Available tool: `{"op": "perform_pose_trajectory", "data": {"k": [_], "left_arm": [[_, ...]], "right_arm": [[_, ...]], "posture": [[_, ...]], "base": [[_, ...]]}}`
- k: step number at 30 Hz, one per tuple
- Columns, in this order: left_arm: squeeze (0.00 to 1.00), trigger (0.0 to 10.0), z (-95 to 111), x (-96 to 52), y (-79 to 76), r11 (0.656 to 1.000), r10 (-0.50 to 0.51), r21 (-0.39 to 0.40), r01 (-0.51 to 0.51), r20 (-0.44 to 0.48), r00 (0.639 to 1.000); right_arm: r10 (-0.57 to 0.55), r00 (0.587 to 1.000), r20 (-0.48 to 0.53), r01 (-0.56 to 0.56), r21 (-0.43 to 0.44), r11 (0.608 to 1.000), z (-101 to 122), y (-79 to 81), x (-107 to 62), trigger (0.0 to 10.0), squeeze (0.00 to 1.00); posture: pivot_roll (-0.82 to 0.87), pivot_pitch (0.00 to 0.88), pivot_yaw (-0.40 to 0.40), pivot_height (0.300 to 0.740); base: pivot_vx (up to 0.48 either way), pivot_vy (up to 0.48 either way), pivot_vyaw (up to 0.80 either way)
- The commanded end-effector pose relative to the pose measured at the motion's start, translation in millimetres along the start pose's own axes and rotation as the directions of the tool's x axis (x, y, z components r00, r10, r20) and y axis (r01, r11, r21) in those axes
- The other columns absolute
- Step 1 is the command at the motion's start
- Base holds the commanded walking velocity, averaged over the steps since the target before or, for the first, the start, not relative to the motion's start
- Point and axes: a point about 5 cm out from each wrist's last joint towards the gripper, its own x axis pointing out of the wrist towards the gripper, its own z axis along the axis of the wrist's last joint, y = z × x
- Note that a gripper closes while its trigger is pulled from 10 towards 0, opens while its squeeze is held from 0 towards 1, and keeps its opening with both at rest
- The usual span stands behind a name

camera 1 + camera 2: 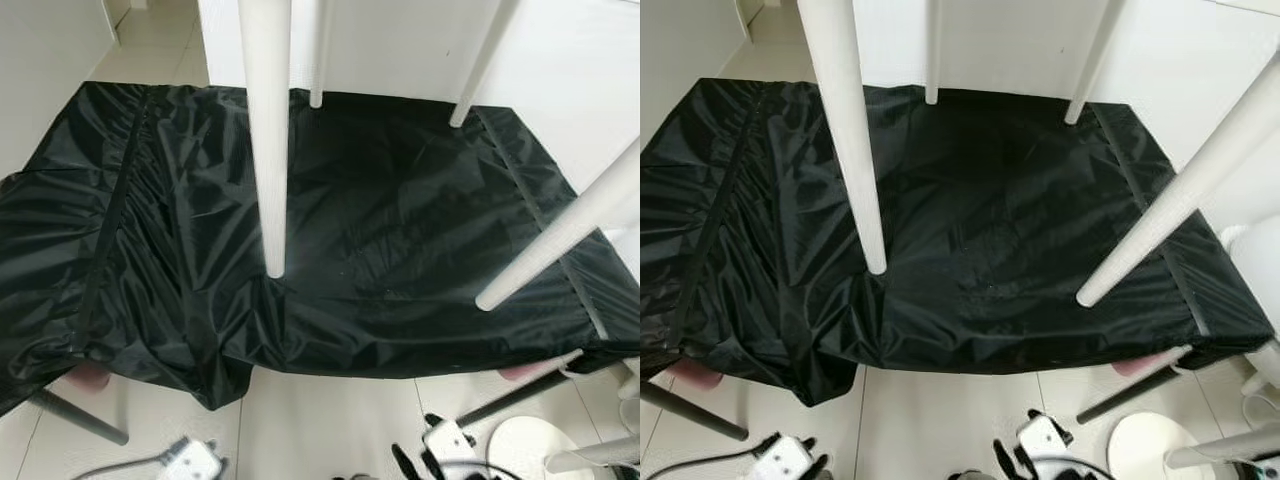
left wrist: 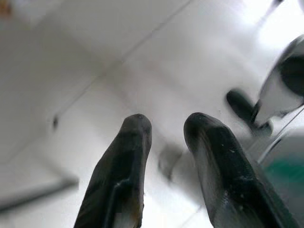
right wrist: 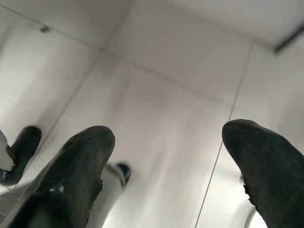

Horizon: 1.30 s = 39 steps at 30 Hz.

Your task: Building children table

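1. Four round white tapered table legs come down from the top of the head views. The near-left leg (image 1: 268, 140) stands upright and its tip presses into the black sheet. The near-right leg (image 1: 565, 233) slants and ends on the sheet. The two far legs, one (image 1: 318, 55) left of centre and one (image 1: 482, 62) to the right, reach the sheet's far edge.
2. One crinkled glossy black fabric sheet (image 1: 400, 250) covers a table that stands high on legs. It sags over the near-left corner, well above the floor.
3. Two grey metal frame legs stick out from under the sheet onto the pale tiled floor (image 1: 320, 420): one (image 1: 75, 415) at the near left, one (image 1: 515, 398) at the near right.
4. A pink piece (image 1: 88, 376) peeks out under the sheet's near-left edge and another (image 1: 530, 371) under the near-right edge; I cannot tell what they are.
5. One round white disc (image 1: 525, 445) lies on the floor at the near right, with a white rod (image 1: 590, 457) across it.
6. The left gripper (image 2: 166, 130) hangs low over the tiles, its two black fingers (image 2: 124, 161) a narrow gap apart and holding nothing.
7. The right gripper (image 3: 168, 137) also hangs over the tiles, its fingers (image 3: 80, 161) spread wide and empty.
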Motion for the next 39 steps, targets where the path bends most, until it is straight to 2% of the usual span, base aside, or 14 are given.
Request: {"op": "perform_pose_trajectory", "data": {"k": [1, 2, 3, 13, 16, 20, 24, 32, 34, 35, 36, 39], "left_arm": [[0.00, 10.0, -15, -5.4, 4.4, 0.994, 0.021, -0.107, -0.028, -0.066, 0.998], [0.00, 10.0, -15, -5.4, 4.4, 0.994, 0.021, -0.107, -0.028, -0.066, 0.998], [0.00, 10.0, -14, -2.9, 6.7, 0.988, 0.044, -0.142, -0.053, -0.067, 0.997], [0.00, 10.0, 0, 13.4, 9.9, 0.987, 0.043, -0.156, -0.047, -0.031, 0.999], [0.00, 10.0, 8, 22.6, 12.2, 0.980, 0.065, -0.185, -0.068, -0.023, 0.998], [0.00, 10.0, 13, 23.1, 19.0, 0.961, 0.105, -0.259, -0.096, 0.021, 0.994], [0.00, 10.0, 8, 26.0, 15.8, 0.950, 0.112, -0.290, -0.119, -0.040, 0.993], [0.00, 10.0, 1, 31.8, 0.6, 0.938, 0.089, -0.324, -0.124, -0.122, 0.989], [0.00, 10.0, -3, 34.5, -1.9, 0.923, 0.109, -0.344, -0.170, -0.190, 0.976], [0.00, 10.0, -3, 34.5, -1.9, 0.923, 0.109, -0.344, -0.170, -0.190, 0.976], [0.00, 10.0, -5, 38.0, -5.9, 0.899, 0.104, -0.394, -0.193, -0.237, 0.966], [0.00, 10.0, -6, 39.7, -7.5, 0.887, 0.112, -0.405, -0.223, -0.280, 0.953]], "right_arm": [[-0.059, 0.996, -0.070, 0.064, 0.073, 0.995, -10, 1.7, -0.1, 10.0, 0.00], [-0.059, 0.996, -0.070, 0.064, 0.073, 0.995, -10, 1.7, -0.1, 10.0, 0.00], [-0.071, 0.994, -0.081, 0.077, 0.080, 0.994, -10, 2.8, 2.8, 10.0, 0.00], [-0.077, 0.990, -0.116, 0.090, 0.117, 0.989, -6, 1.6, 14.1, 10.0, 0.00], [-0.115, 0.980, -0.163, 0.139, 0.148, 0.979, -9, -4.2, 14.4, 10.0, 0.00], [-0.121, 0.977, -0.178, 0.147, 0.144, 0.978, -11, -4.9, 13.4, 10.0, 0.00], [-0.136, 0.961, -0.242, 0.182, 0.180, 0.967, -21, -2.4, 9.1, 10.0, 0.00], [-0.132, 0.944, -0.302, 0.203, 0.218, 0.955, -29, 6.3, 5.7, 10.0, 0.00], [-0.128, 0.930, -0.344, 0.214, 0.225, 0.950, -35, 10.1, 3.5, 10.0, 0.00], [-0.128, 0.930, -0.344, 0.214, 0.225, 0.950, -35, 10.1, 3.5, 10.0, 0.00], [-0.124, 0.924, -0.361, 0.217, 0.232, 0.948, -37, 11.9, 2.5, 10.0, 0.00], [-0.125, 0.915, -0.383, 0.224, 0.227, 0.948, -39, 12.4, 1.4, 10.0, 0.00]], "posture": [[0.11, 0.133, -0.053, 0.740], [0.11, 0.133, -0.053, 0.740], [0.11, 0.128, -0.054, 0.740], [0.11, 0.121, -0.051, 0.740], [0.11, 0.118, -0.059, 0.740], [0.11, 0.123, -0.059, 0.740], [0.11, 0.136, -0.062, 0.740], [0.10, 0.144, -0.051, 0.740], [0.10, 0.142, -0.048, 0.740], [0.10, 0.142, -0.048, 0.740], [0.10, 0.138, -0.054, 0.740], [0.10, 0.135, -0.056, 0.740]], "base": [[0.000, 0.000, 0.00], [0.000, 0.000, 0.00], [0.000, 0.000, 0.00], [0.000, 0.000, 0.00], [0.000, 0.000, 0.00], [0.000, 0.000, 0.00], [0.000, 0.000, 0.00], [0.000, 0.000, 0.00], [0.000, 0.000, 0.00], [0.000, 0.000, 0.00], [0.000, 0.000, 0.00], [0.000, 0.000, 0.00]]}}
